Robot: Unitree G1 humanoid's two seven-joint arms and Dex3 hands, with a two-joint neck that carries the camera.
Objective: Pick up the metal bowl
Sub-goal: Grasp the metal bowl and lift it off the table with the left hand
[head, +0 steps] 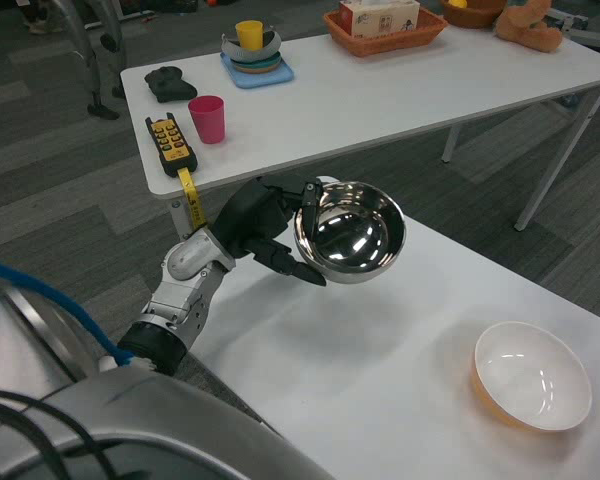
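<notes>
Head view gives me the left hand gripping the metal bowl by its left rim, black fingers wrapped over the edge, with one fingertip showing below the bowl's side. I see the bowl tilted, its shiny inside turned toward the camera, and it looks lifted off the white surface, a soft shadow lying on the surface just below and to the left of it. My silver left forearm runs down from the bowl toward the lower left corner. The right hand is not in this view, so I cannot tell its state. Well apart from the metal bowl, toward the lower right, an orange bowl with a white inside sits upright on the same surface. Beyond the metal bowl stands a second white table; on it, nearest the bowl, lies a black and yellow remote, with a pink cup just beside that, and farther back a yellow cup in stacked dishes and an orange tray.
</notes>
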